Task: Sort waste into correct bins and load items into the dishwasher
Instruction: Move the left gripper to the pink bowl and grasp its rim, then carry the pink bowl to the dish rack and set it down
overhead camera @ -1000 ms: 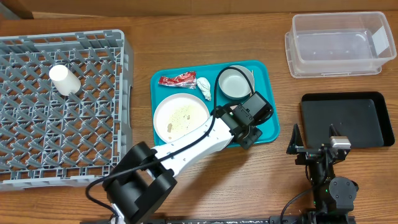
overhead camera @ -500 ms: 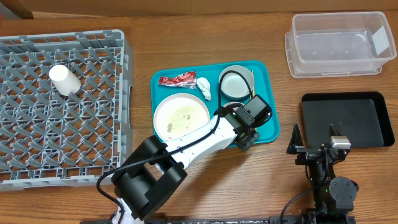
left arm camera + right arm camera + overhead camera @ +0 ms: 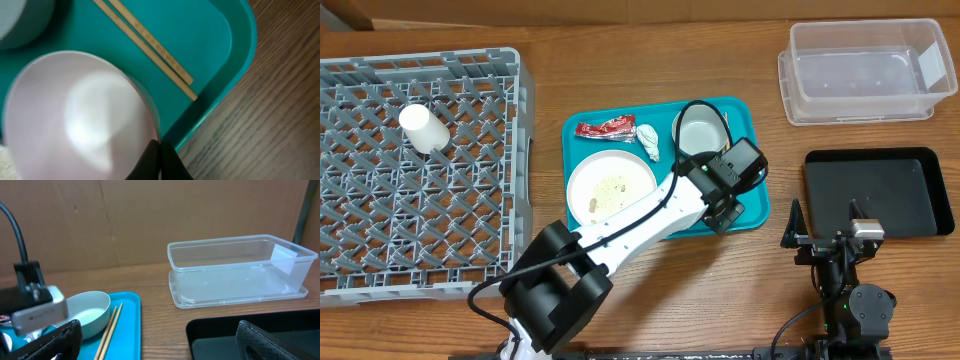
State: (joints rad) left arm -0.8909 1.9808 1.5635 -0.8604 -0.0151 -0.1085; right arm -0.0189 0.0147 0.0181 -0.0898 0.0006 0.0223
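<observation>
In the left wrist view the pink bowl (image 3: 80,120) sits on the teal tray (image 3: 210,30), and my left gripper (image 3: 159,150) is shut on its right rim. From overhead, the left gripper (image 3: 722,200) covers that bowl. The pale grey-blue bowl (image 3: 700,130) stands just behind it. The white plate (image 3: 611,187) carries rice scraps (image 3: 613,184). A red wrapper (image 3: 606,128) and a white tissue (image 3: 648,141) lie at the tray's back. A white cup (image 3: 422,128) lies in the grey rack (image 3: 525,130). My right gripper (image 3: 160,345) is open and holds nothing.
The clear tub (image 3: 787,75) stands at the back right, with the black tray (image 3: 875,190) in front of it. The right gripper (image 3: 825,228) hovers at that tray's near left corner. Two wooden chopsticks (image 3: 150,47) lie on the teal tray beside the bowls.
The left gripper has closed from partly open down to shut at the pink bowl's rim, and its wrist has risen a little. The right arm has not moved.
</observation>
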